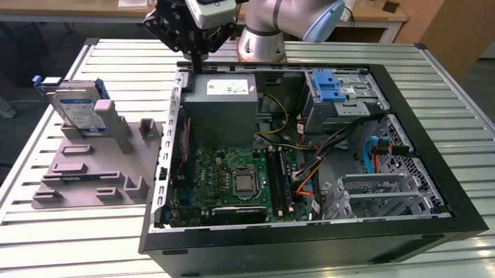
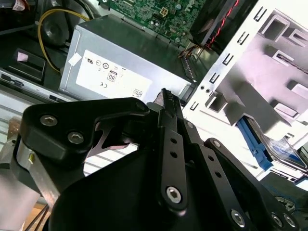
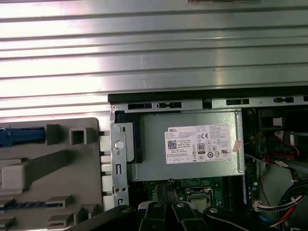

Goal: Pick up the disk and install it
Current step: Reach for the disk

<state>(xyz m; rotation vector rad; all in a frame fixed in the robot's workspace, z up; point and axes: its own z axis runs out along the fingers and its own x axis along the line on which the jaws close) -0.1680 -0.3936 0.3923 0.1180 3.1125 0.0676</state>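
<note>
Silver-grey disk [image 1: 77, 109] with blue rails and a blue-and-white label, standing on edge in a slot of the grey plastic holder [image 1: 93, 174], on the slatted table [image 1: 62, 243] at the exterior view's left of the open computer case [image 1: 433, 229]; likely propped upright so its top edge stays free for a grasp from above. Not yet picked up. Case lying on its side, opening upward, probably for overhead access to the drive cage with blue latch [image 1: 332, 87] at the far side. Gripper [image 1: 199, 68] hanging fingers-down over the case's far left corner, just above the grey power supply [image 1: 224, 107], well apart from the disk. Claw drawn together, holding nothing.
</note>
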